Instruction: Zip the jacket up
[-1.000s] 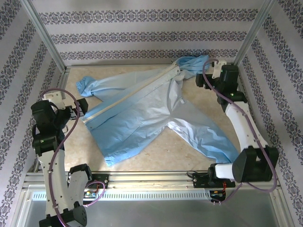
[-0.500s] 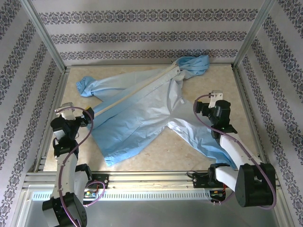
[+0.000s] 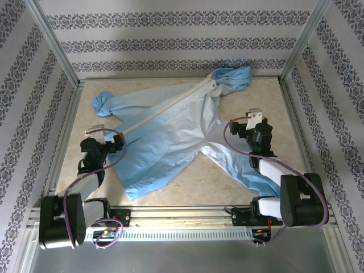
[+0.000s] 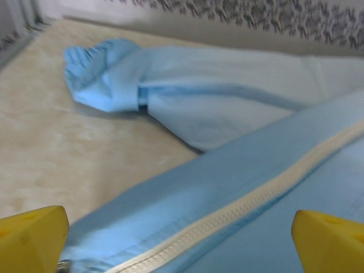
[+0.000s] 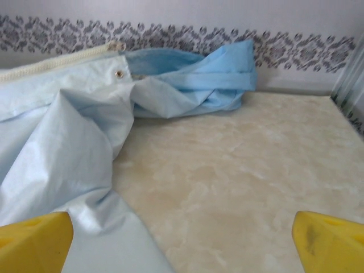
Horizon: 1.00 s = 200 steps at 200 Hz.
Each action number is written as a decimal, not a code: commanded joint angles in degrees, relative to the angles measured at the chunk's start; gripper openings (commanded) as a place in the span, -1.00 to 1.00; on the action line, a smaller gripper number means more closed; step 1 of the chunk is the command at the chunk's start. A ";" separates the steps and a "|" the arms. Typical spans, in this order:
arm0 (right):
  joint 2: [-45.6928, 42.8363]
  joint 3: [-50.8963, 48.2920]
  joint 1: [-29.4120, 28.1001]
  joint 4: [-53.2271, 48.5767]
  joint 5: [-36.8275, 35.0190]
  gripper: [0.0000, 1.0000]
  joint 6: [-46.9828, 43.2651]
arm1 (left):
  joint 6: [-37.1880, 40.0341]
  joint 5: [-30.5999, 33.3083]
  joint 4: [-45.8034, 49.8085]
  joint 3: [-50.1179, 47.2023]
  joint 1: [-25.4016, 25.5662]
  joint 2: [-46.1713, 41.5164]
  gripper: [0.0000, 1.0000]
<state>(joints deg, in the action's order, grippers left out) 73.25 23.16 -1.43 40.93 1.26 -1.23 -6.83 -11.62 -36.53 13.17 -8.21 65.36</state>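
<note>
Table (image 3: pixel 267 102): marbled beige top, with the jacket on its left and middle.
Jacket (image 3: pixel 165 136): light blue, spread flat on a slant from the near left edge toward the far right corner.
Sleeves: one cuff (image 3: pixel 102 103) lies near the far left corner; the other sleeve (image 3: pixel 239 168) runs toward the near right corner.
Hood (image 3: pixel 233 77): bunched by the far edge.
Zipper (image 3: pixel 165 109): a white line running diagonally up to the hood.
Left gripper (image 4: pixel 182 239): released, jaws spread wide over the zipper's lower end.
Right gripper (image 5: pixel 182 239): released, empty, over the jacket's edge and bare table, facing the hood.
</note>
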 commanded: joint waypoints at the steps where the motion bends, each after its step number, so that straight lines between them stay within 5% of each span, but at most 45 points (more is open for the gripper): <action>1: 1.53 0.78 1.81 5.84 2.52 0.96 2.10 | 2.53 2.49 -14.70 -0.40 1.47 7.08 0.99; 63: 1.32 2.25 2.22 2.44 4.30 0.96 -0.10 | 2.96 3.19 -30.13 3.69 3.27 27.20 0.99; 81: -0.09 1.78 2.05 0.47 2.90 0.96 -0.26 | 3.15 4.69 -21.68 5.95 3.76 24.72 0.99; 119: -0.83 -0.01 1.20 -2.42 1.64 0.96 1.36 | 4.32 8.18 -20.39 7.69 5.63 25.76 0.99; 200: 13.83 -1.45 0.43 12.65 1.36 0.96 1.16 | 4.54 8.88 -19.45 7.97 6.01 25.60 0.99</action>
<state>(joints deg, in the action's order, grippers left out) 82.70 20.99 -0.56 46.15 2.87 -0.38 -3.18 -3.57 -56.49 20.40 -2.68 91.24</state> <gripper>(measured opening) 0.980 0.997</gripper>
